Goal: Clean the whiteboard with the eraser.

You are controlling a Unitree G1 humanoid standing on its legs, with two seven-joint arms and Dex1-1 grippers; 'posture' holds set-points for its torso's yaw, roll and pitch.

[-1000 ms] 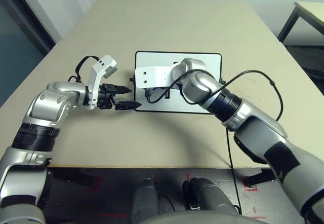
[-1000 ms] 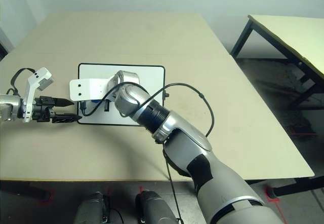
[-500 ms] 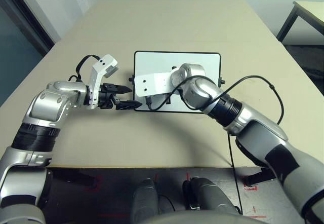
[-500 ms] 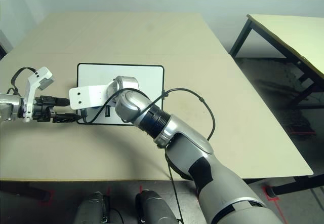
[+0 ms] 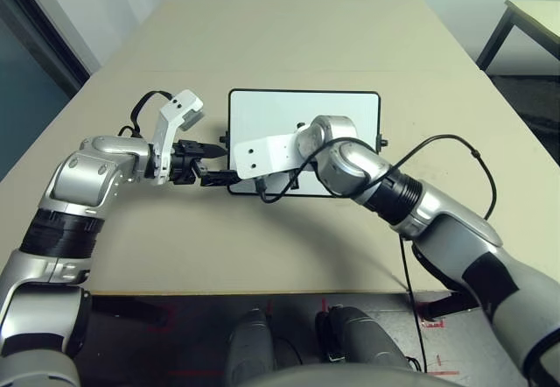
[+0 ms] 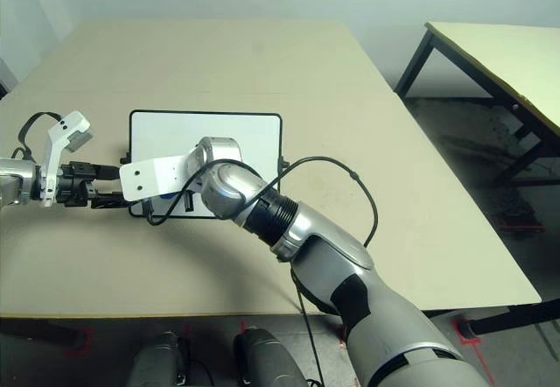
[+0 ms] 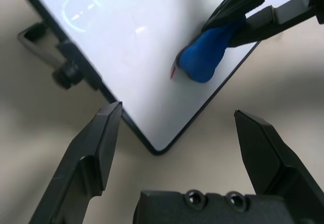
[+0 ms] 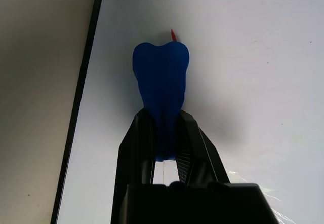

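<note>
My right gripper (image 8: 166, 125) pinched the blue eraser (image 8: 161, 77) over the whiteboard (image 8: 263, 82) — its forearm (image 5: 350, 159) blocked my overhead view; my left gripper (image 7: 178, 107) stood wide beside the frame.

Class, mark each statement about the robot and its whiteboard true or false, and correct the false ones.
1. The right claw grips the blue eraser. True.
2. The left claw is closed around the eraser. False: it is open, with nothing between its fingers.
3. A red mark shows on the whiteboard next to the eraser. True.
4. The whiteboard's frame is bright yellow. False: it is black.
5. The whiteboard lies on the table. True.
6. The eraser is over the middle of the whiteboard. False: it is near an edge, towards a corner.
</note>
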